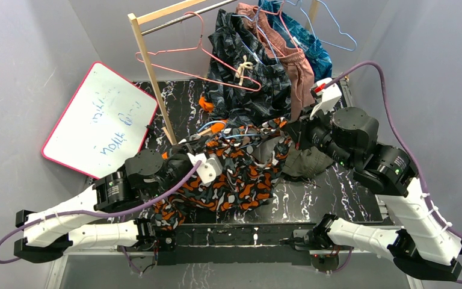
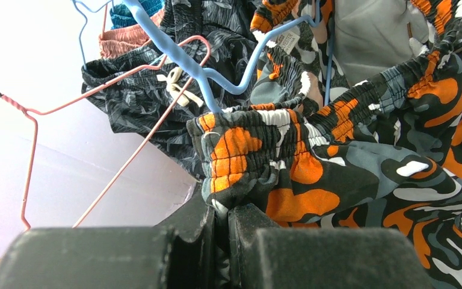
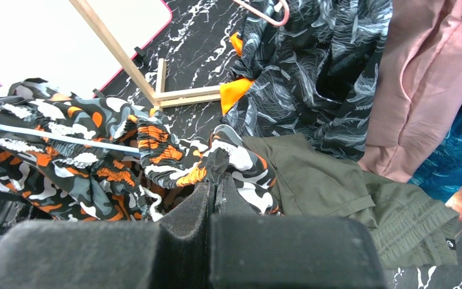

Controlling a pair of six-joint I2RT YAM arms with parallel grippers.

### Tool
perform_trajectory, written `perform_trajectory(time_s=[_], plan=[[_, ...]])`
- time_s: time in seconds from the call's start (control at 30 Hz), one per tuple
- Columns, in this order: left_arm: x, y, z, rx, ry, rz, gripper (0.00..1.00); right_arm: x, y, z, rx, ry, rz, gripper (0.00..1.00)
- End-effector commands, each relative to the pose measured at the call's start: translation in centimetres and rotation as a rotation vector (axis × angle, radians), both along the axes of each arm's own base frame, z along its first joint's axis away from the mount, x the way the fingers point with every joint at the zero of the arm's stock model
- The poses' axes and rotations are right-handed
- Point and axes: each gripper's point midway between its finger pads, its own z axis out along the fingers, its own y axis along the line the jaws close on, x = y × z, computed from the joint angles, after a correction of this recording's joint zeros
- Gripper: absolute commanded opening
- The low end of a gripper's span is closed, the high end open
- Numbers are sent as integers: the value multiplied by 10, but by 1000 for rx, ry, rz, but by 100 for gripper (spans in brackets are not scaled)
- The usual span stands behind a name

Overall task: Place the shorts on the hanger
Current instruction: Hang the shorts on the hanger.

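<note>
A: Where's shorts (image 1: 234,174)?
B: Mid table (image 1: 337,195), waistband (image 2: 258,144) stretched btwn left claw (image 2: 222,212) & right claw (image 3: 215,178), both clamped on it; hanger (image 2: 228,84) pokes thru.
A: Handling?
B: Soft, light, floppy; prob best held at elastic waistband.

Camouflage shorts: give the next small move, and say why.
Probably ease the two tools apart to stretch the shorts out: the left tool and right tool each pinch the elastic waistband, which hangs bunched at the light-blue hanger.

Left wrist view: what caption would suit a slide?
Left gripper pinching the camouflage shorts' waistband, the light-blue hanger rising just behind it.
</note>
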Motion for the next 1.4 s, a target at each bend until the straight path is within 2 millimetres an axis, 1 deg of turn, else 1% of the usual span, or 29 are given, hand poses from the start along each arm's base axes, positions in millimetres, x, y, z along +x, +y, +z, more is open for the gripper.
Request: perform_trajectory(time_s=[0.0,0.1,0.23,0.33,0.47,0.53,0.6,0.67,0.7,0.73,0.77,0.8,0.87,0.93,1.03,1.1,1.13,1.17,1.3,1.37], plan=[[-4,-6,17,-82,0,-25,0,-7,3,31,72,-66,53,0],[-6,-11,21,-106,4,-45,0,-8,10,29,100,-34,65,0],[-5,-20,26,-141,7,-61,0,-9,26,20,118,61,88,0],[-10,-33,28,-169,20,-107,0,-9,41,15,147,93,122,0],[-18,-50,28,-204,40,-186,0,-6,61,18,198,109,166,0],[-23,-56,30,-234,47,-221,0,-8,75,28,249,97,225,0],[-26,-59,31,-257,54,-242,0,-10,79,48,316,47,255,0],[-27,-61,31,-270,59,-253,0,-11,74,71,386,-17,246,0],[-28,-61,30,-276,63,-253,0,-12,71,79,411,-39,241,0],[-27,-61,28,-277,66,-251,0,-10,68,83,431,-52,223,0],[-27,-59,28,-284,66,-248,0,-10,66,84,439,-55,215,0],[-27,-58,28,-294,64,-242,0,-11,66,81,438,-49,215,0],[-27,-53,31,-327,54,-236,0,-13,72,65,403,-3,241,0],[-27,-49,39,-371,35,-230,0,-20,80,41,337,69,290,0],[-26,-44,52,-433,5,-220,0,-32,86,8,257,157,358,0],[-25,-44,58,-461,-7,-220,0,-42,87,-1,246,184,405,0],[-25,-44,61,-476,-11,-220,0,-46,89,-4,248,193,426,0],[-25,-44,63,-489,-13,-222,0,-51,89,-2,262,188,450,0],[-28,-45,69,-552,-12,-243,0,-60,87,14,337,130,494,0],[-31,-44,72,-585,-6,-259,0,-60,85,17,331,114,489,10]])
